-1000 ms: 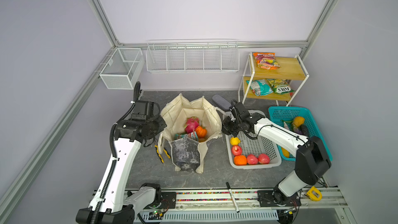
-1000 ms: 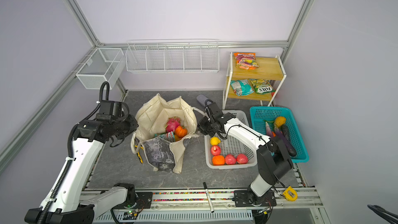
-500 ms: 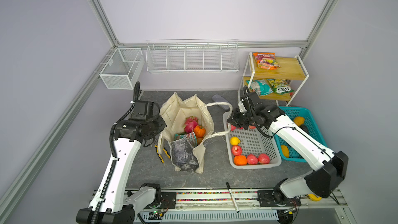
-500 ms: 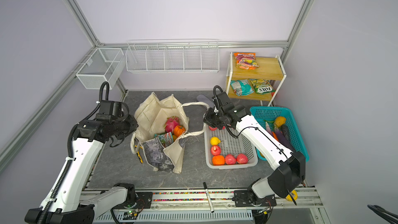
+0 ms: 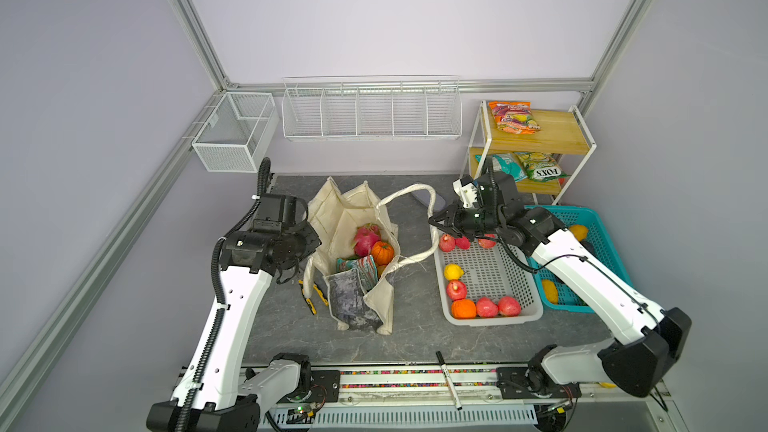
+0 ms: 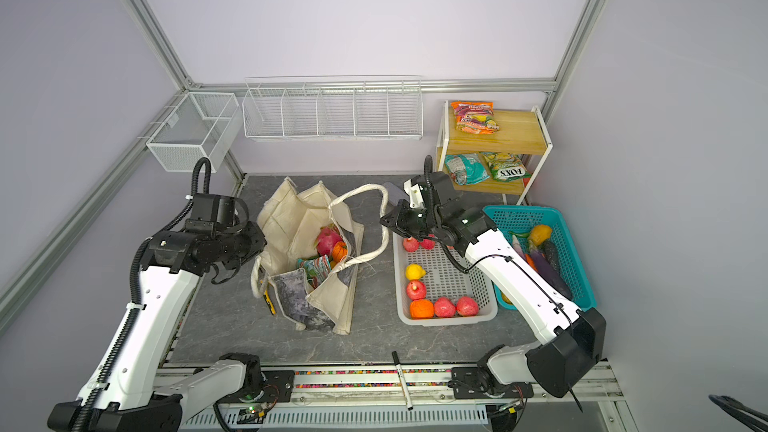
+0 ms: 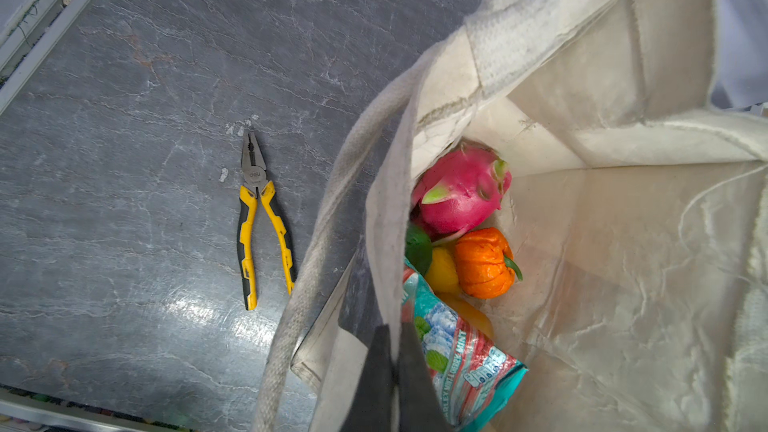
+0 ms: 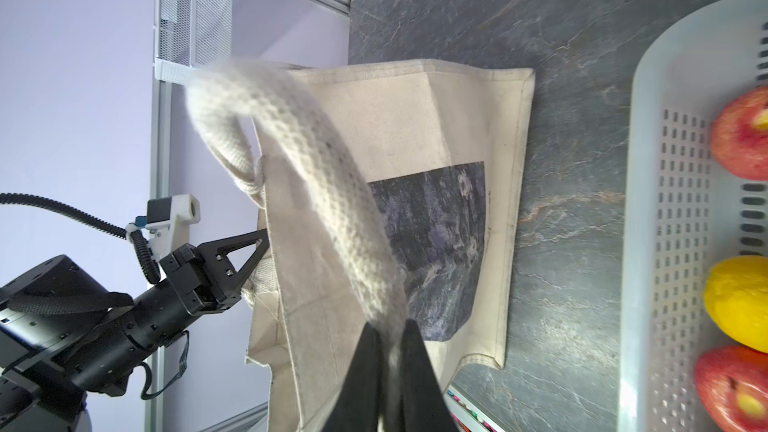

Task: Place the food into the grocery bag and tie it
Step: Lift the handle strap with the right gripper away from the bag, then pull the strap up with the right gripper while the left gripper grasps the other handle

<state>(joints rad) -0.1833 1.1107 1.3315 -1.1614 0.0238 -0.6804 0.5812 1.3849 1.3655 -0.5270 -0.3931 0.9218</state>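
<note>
A marker (image 5: 448, 380) lay on the front rail, and bare tabletop (image 5: 415, 338) filled the lower centre of both top views. The bag (image 5: 353, 218) stood open at centre, holding dragon fruit (image 7: 461, 191), pumpkin (image 7: 482, 263) and snack packet (image 7: 461, 359). The left gripper (image 7: 392, 367) was clamped on its left rim, near pliers (image 7: 259, 222). The right gripper (image 8: 388, 367) pinched one handle (image 8: 324, 184) over the white basket (image 5: 494, 320) far edge.

Bag (image 5: 345, 222): cream canvas, grey-black marbled panel (image 8: 436, 243). Inside: pink dragon fruit (image 7: 457, 189) with green tips, orange pumpkin (image 7: 482, 261), teal-and-red packet (image 7: 465, 363). Pliers (image 7: 262, 226) yellow and black. Surface (image 5: 415, 326) dark grey, pale veins. White basket (image 5: 494, 321), perforated; teal basket (image 5: 590, 218).
</note>
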